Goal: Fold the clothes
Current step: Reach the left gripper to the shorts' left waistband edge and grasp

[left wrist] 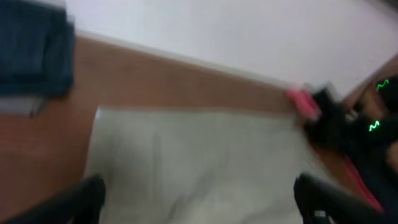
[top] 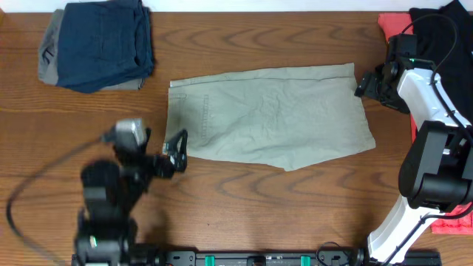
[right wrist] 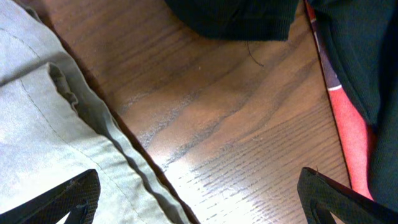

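The pale khaki shorts (top: 266, 114) lie flat and wrinkled across the middle of the wooden table, folded in half. My left gripper (top: 177, 150) is open and empty at the shorts' lower left corner. In the blurred left wrist view (left wrist: 199, 199) its fingers straddle the khaki cloth (left wrist: 193, 162). My right gripper (top: 367, 83) is open and empty at the shorts' upper right corner. In the right wrist view (right wrist: 199, 199) one finger is over the shorts' hem (right wrist: 74, 143), the other over bare wood.
A navy-blue folded garment (top: 103, 41) on grey cloth lies at the back left. A black shirt (top: 440, 26) and a red shirt (top: 392, 29) lie at the back right, also in the right wrist view (right wrist: 348, 56). More red cloth (top: 451, 222) lies by the right arm's base.
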`<state>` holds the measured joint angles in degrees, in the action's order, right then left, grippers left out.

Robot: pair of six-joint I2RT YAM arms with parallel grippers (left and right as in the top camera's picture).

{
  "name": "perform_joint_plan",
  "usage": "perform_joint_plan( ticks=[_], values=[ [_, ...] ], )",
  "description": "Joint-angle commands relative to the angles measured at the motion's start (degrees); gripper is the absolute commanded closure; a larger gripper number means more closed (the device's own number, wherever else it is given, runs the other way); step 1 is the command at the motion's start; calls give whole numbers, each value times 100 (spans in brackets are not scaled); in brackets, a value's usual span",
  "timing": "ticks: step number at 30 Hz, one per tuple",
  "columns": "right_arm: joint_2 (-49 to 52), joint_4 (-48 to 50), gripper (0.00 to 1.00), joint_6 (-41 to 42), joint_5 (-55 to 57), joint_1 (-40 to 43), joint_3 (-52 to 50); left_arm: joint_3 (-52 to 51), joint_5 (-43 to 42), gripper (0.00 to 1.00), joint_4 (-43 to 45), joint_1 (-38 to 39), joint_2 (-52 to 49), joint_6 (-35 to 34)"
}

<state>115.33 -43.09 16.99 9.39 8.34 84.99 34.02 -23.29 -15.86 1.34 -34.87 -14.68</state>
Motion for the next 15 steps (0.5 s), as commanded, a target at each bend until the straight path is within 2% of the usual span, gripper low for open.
perform_joint_plan(
  ticks=[1,4,8,10,15],
  values=[
    [-179,2,1,76,2,-52,-11,1209,-70,2,-796,-2,-1475,946],
    [-179,2,1,76,2,-52,-11,2374,-46,2,-1847,-2,-2874,1517],
    [-179,2,1,76,2,-48,-11,3694,662,2,-2800,-2,-4522,1812],
    [-179,2,1,76,2,-48,-11,4146,1010,2,-2955,-4,-5193,1812],
    [-179,2,1,76,2,-50,-11,4529,1047,2,-2688,-66,-6371,1808]
  ],
)
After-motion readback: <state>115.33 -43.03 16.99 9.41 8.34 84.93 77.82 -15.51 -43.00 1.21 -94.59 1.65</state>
